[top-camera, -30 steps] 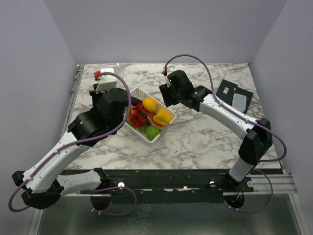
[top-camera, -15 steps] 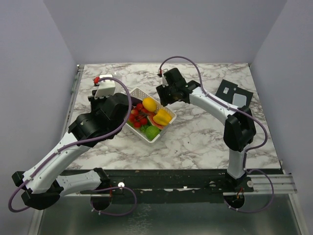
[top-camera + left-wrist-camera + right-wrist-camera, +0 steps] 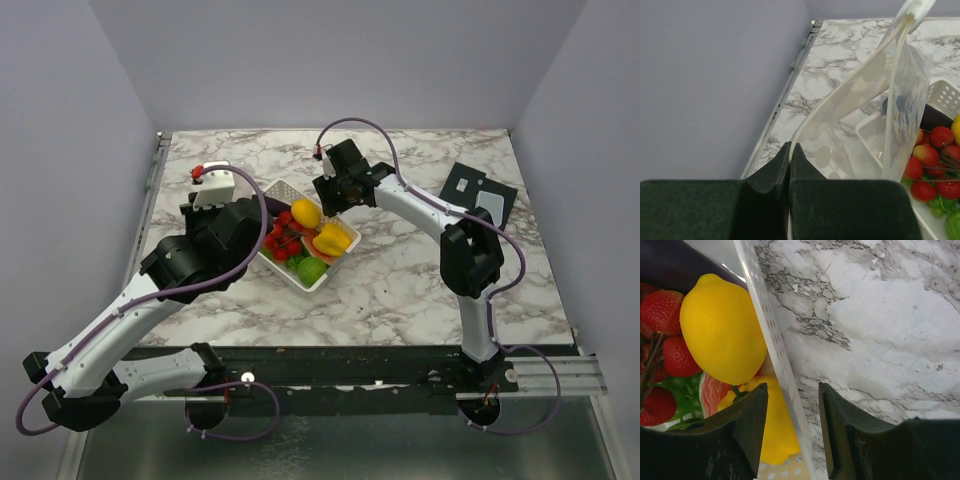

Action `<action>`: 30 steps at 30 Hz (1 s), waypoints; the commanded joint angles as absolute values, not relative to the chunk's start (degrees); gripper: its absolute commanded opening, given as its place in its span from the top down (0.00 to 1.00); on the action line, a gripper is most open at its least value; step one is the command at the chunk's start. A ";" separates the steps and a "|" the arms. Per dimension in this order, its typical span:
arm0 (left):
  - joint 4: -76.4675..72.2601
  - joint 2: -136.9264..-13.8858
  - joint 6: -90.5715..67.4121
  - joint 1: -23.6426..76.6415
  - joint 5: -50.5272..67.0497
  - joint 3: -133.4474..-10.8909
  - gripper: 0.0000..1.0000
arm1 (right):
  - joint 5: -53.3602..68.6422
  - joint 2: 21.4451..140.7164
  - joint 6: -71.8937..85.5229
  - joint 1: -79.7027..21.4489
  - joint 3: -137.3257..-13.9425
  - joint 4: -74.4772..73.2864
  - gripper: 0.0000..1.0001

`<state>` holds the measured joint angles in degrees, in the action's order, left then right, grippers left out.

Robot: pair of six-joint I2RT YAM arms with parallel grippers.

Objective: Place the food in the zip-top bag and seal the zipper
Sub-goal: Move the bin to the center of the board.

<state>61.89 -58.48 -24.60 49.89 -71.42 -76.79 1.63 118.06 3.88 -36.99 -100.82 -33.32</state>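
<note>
Clear bag (image 3: pixel 865 115) stands upright beside piled food (image 3: pixel 303 240)

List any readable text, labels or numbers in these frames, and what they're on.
None readable in any view.
Black plate on the far right: it has a pale patch, but any print is too small to tell.
Basket, bag, lemon: no markings visible.

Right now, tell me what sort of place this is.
Probably a robot test cell, not a kitchen: plain walls box in a marble-patterned table, a left arm and right arm mount on a rail, and the white basket holds toy-looking fruit.
</note>
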 commanded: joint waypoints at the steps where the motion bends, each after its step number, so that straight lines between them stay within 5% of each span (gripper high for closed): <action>1: 64.01 -56.81 -25.98 49.75 -71.15 -77.21 1.00 | 3.24 120.59 2.27 -36.56 -103.00 -35.15 0.50; 10: 64.07 -56.03 -26.32 49.75 -70.62 -76.70 1.00 | 5.36 122.55 2.11 -36.56 -103.80 -34.90 0.64; 21: 64.07 -55.12 -26.58 49.77 -70.50 -76.04 1.00 | 3.77 120.44 2.13 -36.53 -100.86 -34.33 0.99; 30: 62.41 -55.24 -26.50 49.75 -69.48 -74.48 1.00 | -2.37 113.22 4.25 -36.39 -92.85 -33.05 0.99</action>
